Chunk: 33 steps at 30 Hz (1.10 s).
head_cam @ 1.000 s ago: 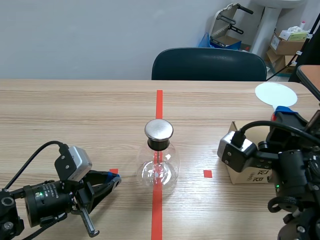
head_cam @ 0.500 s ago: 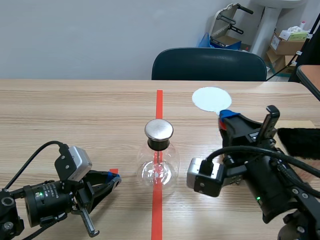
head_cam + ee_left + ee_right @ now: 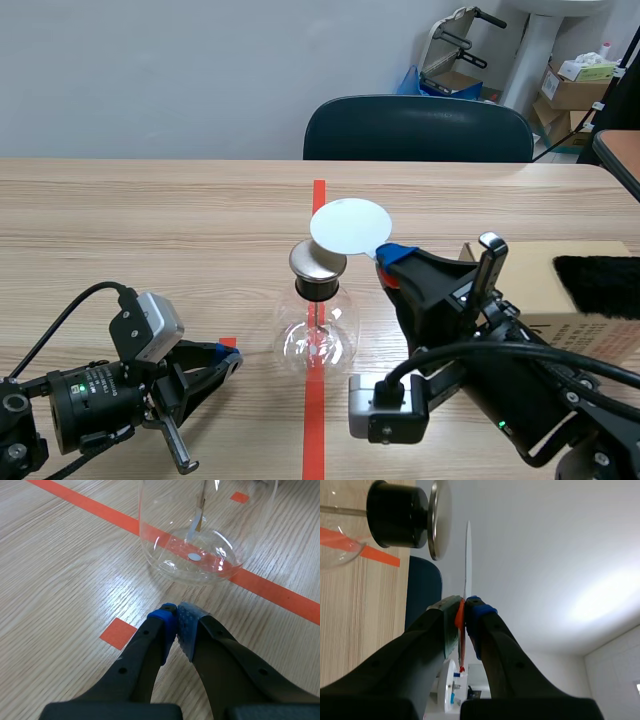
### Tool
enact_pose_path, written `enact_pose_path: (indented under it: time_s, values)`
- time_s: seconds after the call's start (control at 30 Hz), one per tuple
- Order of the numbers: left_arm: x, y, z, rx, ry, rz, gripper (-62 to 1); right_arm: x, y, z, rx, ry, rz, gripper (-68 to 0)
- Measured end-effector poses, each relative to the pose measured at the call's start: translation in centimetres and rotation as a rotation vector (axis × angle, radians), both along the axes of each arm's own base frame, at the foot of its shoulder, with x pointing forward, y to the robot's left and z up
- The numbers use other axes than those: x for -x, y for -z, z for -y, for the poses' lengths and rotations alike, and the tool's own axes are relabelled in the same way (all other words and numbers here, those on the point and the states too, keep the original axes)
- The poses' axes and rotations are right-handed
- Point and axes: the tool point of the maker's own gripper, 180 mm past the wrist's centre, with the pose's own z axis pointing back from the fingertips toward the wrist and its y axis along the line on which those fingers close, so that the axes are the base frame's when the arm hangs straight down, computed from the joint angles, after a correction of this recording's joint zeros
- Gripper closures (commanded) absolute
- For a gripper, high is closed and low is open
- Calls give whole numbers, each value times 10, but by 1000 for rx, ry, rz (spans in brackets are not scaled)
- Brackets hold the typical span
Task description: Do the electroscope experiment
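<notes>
My right claw reaches in toward the middle of the table, its fingers pinched on the stem of a white disc. The disc is held flat just above the round metal cap of the glass electroscope flask; I cannot tell whether they touch. The flask sits on the red tape line, with a black stopper under the cap. My left claw lies low near the flask, tips together and pointing at it. Behind my right arm is a cardboard box with a black furry cloth on top. A dark chair stands across the table.
</notes>
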Motion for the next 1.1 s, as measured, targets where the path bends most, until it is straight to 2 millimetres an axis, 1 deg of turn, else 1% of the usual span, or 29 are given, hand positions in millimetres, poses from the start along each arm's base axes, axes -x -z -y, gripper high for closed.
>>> enact_pose_path:
  time_s: [0.23, 0.37, 1.1]
  values:
    - [0, 0, 0, 0, 0, 0, -29, 12, 2, -13, 8, -100, -8, -20]
    - [0, 0, 0, 0, 0, 0, -29, 17, 3, -18, 13, -135, -11, -20]
    - [0, 0, 0, 0, 0, 0, -29, 17, 3, -18, 13, -137, -11, -20]
